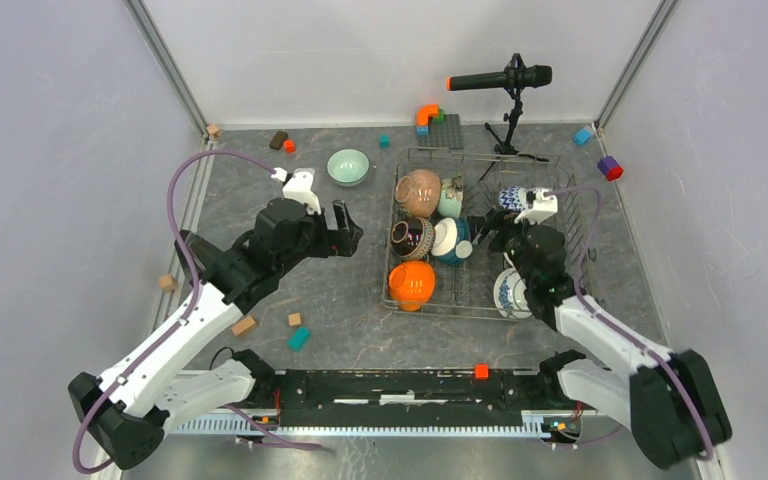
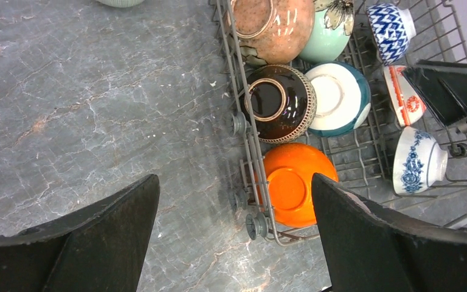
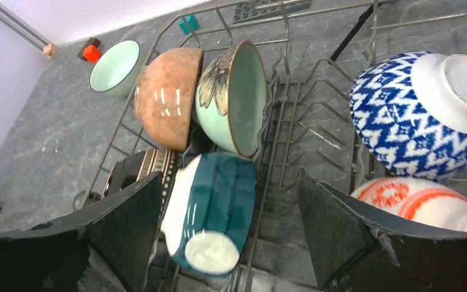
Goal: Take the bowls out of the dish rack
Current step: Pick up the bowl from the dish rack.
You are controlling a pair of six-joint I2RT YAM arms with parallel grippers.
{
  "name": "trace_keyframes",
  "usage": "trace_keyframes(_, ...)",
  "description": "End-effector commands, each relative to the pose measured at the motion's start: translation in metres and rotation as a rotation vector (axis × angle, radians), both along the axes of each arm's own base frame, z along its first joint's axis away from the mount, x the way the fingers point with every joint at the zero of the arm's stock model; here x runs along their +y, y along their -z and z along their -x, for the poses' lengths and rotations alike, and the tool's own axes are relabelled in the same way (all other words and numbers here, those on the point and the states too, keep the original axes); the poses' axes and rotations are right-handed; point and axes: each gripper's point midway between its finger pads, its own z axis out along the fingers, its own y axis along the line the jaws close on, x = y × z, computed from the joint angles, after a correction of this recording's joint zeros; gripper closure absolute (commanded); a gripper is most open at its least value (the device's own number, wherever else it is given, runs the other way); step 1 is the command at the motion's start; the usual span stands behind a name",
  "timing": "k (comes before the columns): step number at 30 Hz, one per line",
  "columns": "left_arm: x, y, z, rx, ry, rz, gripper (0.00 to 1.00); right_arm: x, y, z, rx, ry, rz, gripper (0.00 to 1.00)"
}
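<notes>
The wire dish rack (image 1: 460, 312) stands right of centre and holds several bowls on their sides: brown speckled (image 1: 418, 192), dark striped (image 1: 412, 238), teal (image 1: 450, 240), orange (image 1: 411, 284), blue-white zigzag (image 1: 511, 198). A pale green bowl (image 1: 348, 167) sits on the table to the rack's left. My right gripper (image 3: 228, 234) is open inside the rack, jaws straddling the teal bowl (image 3: 216, 207), with a gap on its right side. My left gripper (image 2: 234, 237) is open above the table beside the rack's left side, level with the dark striped bowl.
A microphone on a stand (image 1: 500, 80) rises behind the rack, next to a grey studded plate (image 1: 441, 131). Small toy blocks lie about, teal (image 1: 299, 338) and wooden (image 1: 245, 325) at the near left, purple (image 1: 610, 168) at the far right. Walls close in on three sides.
</notes>
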Motion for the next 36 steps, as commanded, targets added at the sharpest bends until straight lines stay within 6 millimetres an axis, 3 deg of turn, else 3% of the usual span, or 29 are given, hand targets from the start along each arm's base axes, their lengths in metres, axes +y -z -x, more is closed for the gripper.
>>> trace_keyframes(1, -0.003, -0.018, 0.002, -0.064, 0.022, 0.046, 0.0, 0.017, -0.046, -0.031, -0.109, -0.107, -0.186, 0.17)
trace_keyframes(6, -0.003, -0.021, 0.005, -0.069, 0.03, 0.059, 0.0, 0.027, -0.052, -0.055, -0.143, -0.187, -0.255, 0.25)
trace_keyframes(11, -0.002, -0.023, 0.005, -0.078, 0.029, 0.057, 0.0, 0.039, -0.053, -0.083, -0.126, -0.242, -0.268, 0.27)
trace_keyframes(16, -0.003, -0.021, 0.004, -0.071, 0.033, 0.05, 0.0, 0.029, -0.038, -0.105, -0.099, -0.218, -0.264, 0.31)
trace_keyframes(25, -0.006, -0.015, 0.003, -0.054, 0.042, 0.041, 0.0, 0.04, -0.025, -0.107, -0.086, -0.307, -0.333, 0.36)
trace_keyframes(36, -0.005, -0.012, 0.001, -0.048, 0.033, 0.029, 0.0, 0.04, -0.005, -0.111, -0.027, -0.289, -0.348, 0.39)
